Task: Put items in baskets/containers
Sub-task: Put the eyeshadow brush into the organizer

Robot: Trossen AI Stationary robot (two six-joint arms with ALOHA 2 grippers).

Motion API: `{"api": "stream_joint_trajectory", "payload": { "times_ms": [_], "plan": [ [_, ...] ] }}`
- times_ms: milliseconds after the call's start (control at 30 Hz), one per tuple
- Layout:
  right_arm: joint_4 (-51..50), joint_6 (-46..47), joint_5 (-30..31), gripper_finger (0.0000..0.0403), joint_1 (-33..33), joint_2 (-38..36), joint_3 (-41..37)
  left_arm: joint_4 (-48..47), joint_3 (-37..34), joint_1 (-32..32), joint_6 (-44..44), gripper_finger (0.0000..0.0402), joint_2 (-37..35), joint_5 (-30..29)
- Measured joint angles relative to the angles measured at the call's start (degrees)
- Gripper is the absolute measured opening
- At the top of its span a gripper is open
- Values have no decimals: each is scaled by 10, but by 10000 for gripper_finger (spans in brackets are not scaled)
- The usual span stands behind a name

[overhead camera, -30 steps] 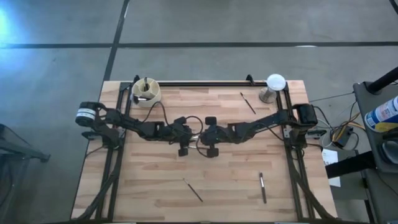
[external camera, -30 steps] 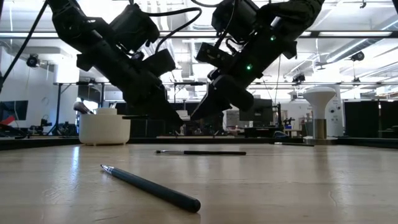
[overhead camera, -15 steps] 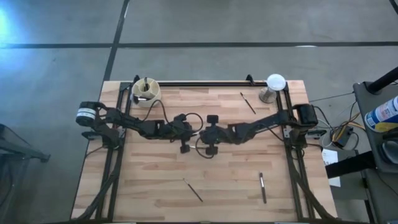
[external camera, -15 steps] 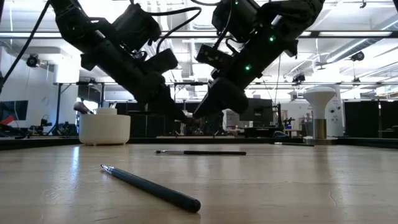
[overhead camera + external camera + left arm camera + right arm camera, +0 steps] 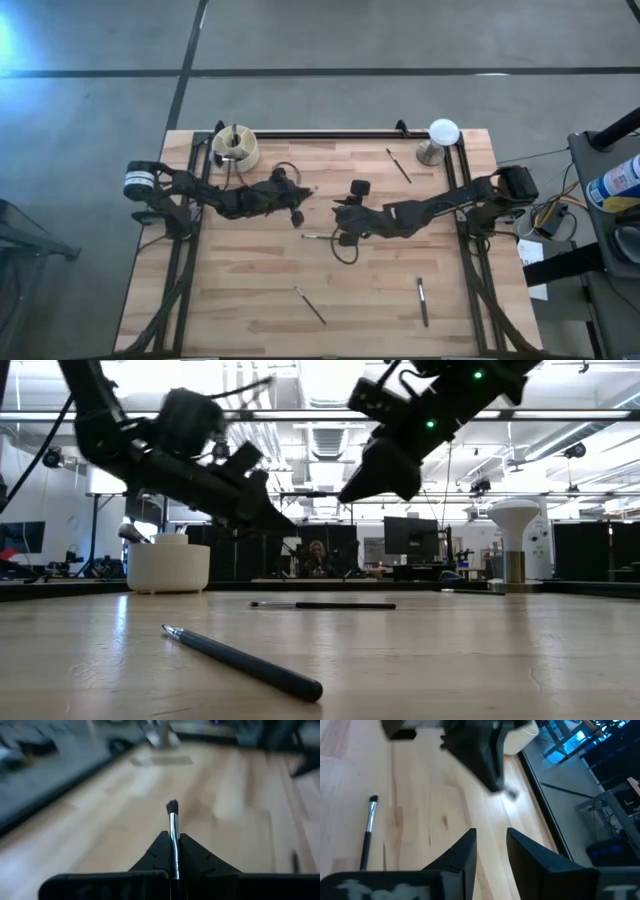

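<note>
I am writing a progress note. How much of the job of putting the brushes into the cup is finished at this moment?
Done: the cream cup already holds at least one brush. In hand: the left gripper is shut on a brush above the table, near the cup. The right gripper is open and empty. Left: four brushes lie on the table, at and.

Left pincer (image 5: pixel 171 854) now clamped on brush (image 5: pixel 172 822) — right pincer (image 5: pixel 489 851) released, opened, drew back.
</note>
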Motion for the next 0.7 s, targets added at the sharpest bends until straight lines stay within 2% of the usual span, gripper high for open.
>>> {"api": "stream_joint_trajectory", "payload": {
  "times_ms": [167, 333, 433, 533, 600, 700],
  "plan": [
    [7, 9, 0, 76, -1, -40, -42, 233, -85, 16, 11, 16, 0, -15],
    [73, -2, 0, 33, -5, -69, -87, 433, -143, 34, 84, 16, -2, -53],
    [107, -16, -2, 13, -5, -84, -107, 430, -140, 61, 123, 16, -12, -66],
    [109, -17, -4, 9, -5, -91, -112, 429, -121, 96, 121, 16, -9, -52],
    [112, -16, -5, 9, -5, -90, -111, 429, -110, 112, 108, 16, -9, -9],
    [135, -13, -35, 9, -8, -85, -114, 430, -101, 110, 103, 16, -9, 90]
  ]
}}
